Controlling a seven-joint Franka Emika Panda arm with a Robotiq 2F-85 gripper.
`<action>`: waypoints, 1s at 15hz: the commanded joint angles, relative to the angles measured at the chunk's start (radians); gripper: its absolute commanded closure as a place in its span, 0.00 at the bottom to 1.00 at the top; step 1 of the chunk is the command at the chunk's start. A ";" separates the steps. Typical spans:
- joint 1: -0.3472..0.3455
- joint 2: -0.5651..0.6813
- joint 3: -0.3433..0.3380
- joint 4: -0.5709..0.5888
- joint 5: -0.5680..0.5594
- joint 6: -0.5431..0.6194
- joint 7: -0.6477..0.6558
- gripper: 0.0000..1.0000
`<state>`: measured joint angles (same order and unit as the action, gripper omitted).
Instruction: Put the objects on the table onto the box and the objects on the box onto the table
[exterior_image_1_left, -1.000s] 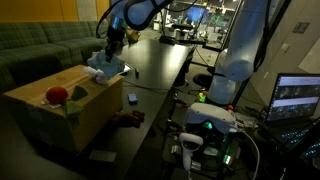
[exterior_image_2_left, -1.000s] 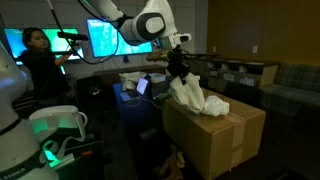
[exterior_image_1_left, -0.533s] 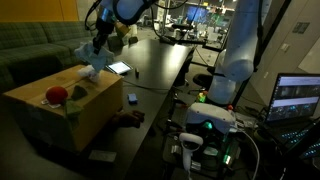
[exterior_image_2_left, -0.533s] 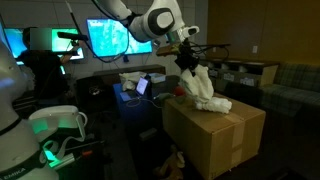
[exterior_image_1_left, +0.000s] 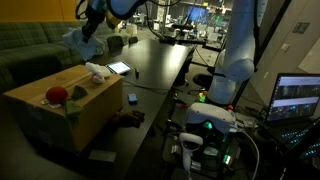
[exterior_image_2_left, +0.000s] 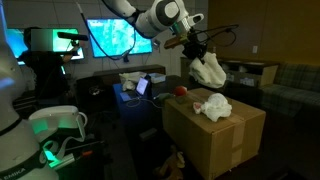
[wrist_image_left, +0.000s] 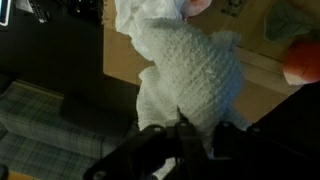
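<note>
White cloth, jaws clamped narrowly on it

One tan cardboard box. Two white soft items: one cloth up in the air, one crumpled cloth on the box top. One red round object and one yellow-green object, also on the box. One dark surface carrying one flat glowing device and one small blue item.
</note>
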<state>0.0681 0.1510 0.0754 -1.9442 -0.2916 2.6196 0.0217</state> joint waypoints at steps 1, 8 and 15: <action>0.023 0.050 -0.019 0.075 -0.032 0.020 0.025 0.95; 0.072 0.198 -0.028 0.162 -0.041 0.071 0.032 0.95; 0.118 0.336 -0.066 0.265 -0.026 0.043 0.027 0.56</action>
<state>0.1602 0.4348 0.0428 -1.7575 -0.3017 2.6712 0.0296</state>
